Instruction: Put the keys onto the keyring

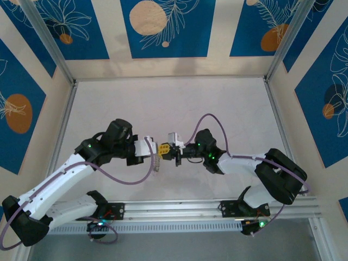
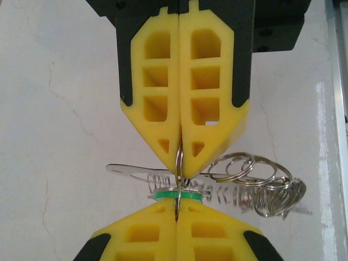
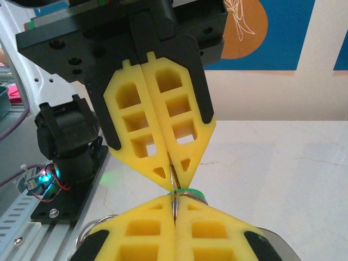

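My two grippers meet tip to tip above the table middle, left gripper against right gripper. Both are shut on the keyring, a thin silvery ring seen edge-on. In the left wrist view my left gripper pinches it from below and the right gripper from above. In the right wrist view the right gripper is below and the left gripper above. The key's pale green head lies flat in the gap between the tips, against the ring. The green head shows here too.
A flat silver strip and a bunch of small split rings hang beside the pinched ring, dangling below the grippers. The white tabletop lies beneath, walled by patterned panels. The left arm's base stands on the rail.
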Tool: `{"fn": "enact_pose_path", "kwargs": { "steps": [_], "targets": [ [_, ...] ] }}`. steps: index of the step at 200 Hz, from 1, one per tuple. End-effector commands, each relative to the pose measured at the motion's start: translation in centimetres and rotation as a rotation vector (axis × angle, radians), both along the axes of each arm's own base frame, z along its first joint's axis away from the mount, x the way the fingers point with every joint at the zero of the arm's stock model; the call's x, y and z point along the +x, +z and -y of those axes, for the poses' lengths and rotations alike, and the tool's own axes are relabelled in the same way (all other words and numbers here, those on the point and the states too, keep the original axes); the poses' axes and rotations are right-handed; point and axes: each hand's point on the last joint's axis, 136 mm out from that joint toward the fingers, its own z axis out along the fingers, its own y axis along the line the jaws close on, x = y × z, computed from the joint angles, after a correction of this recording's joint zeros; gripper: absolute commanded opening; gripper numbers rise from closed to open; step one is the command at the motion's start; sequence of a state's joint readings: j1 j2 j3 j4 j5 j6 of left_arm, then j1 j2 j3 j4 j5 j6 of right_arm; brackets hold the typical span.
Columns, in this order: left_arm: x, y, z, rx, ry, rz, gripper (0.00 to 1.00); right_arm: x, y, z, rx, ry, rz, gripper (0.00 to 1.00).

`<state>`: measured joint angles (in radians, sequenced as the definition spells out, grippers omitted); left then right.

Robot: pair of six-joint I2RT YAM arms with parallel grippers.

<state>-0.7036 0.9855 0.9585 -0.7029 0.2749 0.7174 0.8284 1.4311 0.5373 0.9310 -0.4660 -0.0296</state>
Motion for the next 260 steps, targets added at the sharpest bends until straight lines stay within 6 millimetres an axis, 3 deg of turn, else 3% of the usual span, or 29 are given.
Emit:
{"fn": "enact_pose_path", "kwargs": {
  "steps": [1,72,137,161,185,228,260],
  "targets": [
    [0.5,0.6,0.1,-0.003,0.001,0.055,0.00,-0.4,1.4,0.1,0.056,-0.001,0.036,0.00],
    [-0.2,-2.2,1.0,-0.037,-0.007,-0.051,0.00,-1.2,4.8,1.8,0.203,-0.014,0.141,0.00],
    [-1.5,-1.5,3.1,-0.144,-0.102,-0.067,0.00,-1.0,6.1,1.9,0.257,-0.047,0.140,0.00],
    [-1.8,0.0,3.6,-0.216,-0.105,-0.062,0.16,-1.1,5.8,1.7,0.252,-0.044,0.135,0.00],
    [-1.9,1.0,2.8,-0.233,-0.090,-0.002,0.26,-1.1,5.3,1.9,0.244,-0.052,0.136,0.00],
    [-2.0,1.8,0.5,-0.193,-0.035,0.076,0.32,-1.8,5.1,2.2,0.225,-0.009,0.154,0.00],
    [-2.0,2.2,0.3,-0.194,-0.030,0.092,0.32,-2.3,5.1,2.3,0.224,0.032,0.157,0.00]
  ]
}}
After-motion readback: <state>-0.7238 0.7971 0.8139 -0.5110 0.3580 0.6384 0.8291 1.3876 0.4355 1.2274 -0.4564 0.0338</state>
